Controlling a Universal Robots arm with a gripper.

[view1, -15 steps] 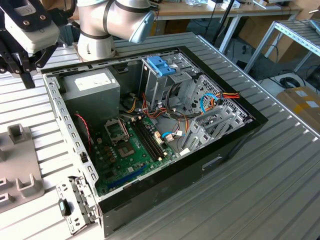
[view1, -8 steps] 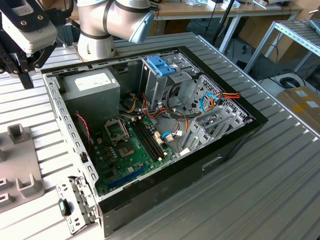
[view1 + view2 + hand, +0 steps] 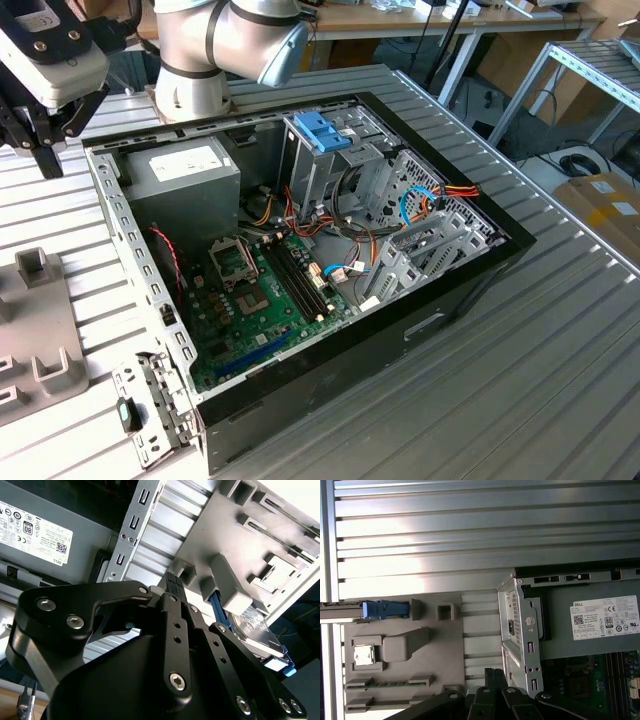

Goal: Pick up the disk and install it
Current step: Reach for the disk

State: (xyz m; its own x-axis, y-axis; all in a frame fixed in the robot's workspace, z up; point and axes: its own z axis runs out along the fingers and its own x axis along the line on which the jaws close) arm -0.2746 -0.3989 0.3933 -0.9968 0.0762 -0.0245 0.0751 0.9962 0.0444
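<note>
Starting at the exterior view's left: your gripper hangs above the table beside the case's corner. In the first wrist view the gripper has its jaws together with nothing between them.

The disk stands on edge in a slot of the grey fixture plate, blue carrier end showing, well apart from the fingertips. The second wrist view catches the disk from the flat side, label up against the plate's blocks. It's untouched, so the pick hasn't started.

First risk, as I judge it: closed jaws coming down on that thin top edge would knock or tip the disk in its slot, not straddle it. A pinch on the plastic frame alone could flex and slip.

Moving right, the case wall is a bare sheet-metal rim just beside your gripper. Any sideways swing could clip it.

Further right lie the power supply and the motherboard, then the drive cage with a blue bracket on top.

At the exterior view's right, loose cables crowd the cage. They could snag a carried disk or block it from seating squarely.
</note>
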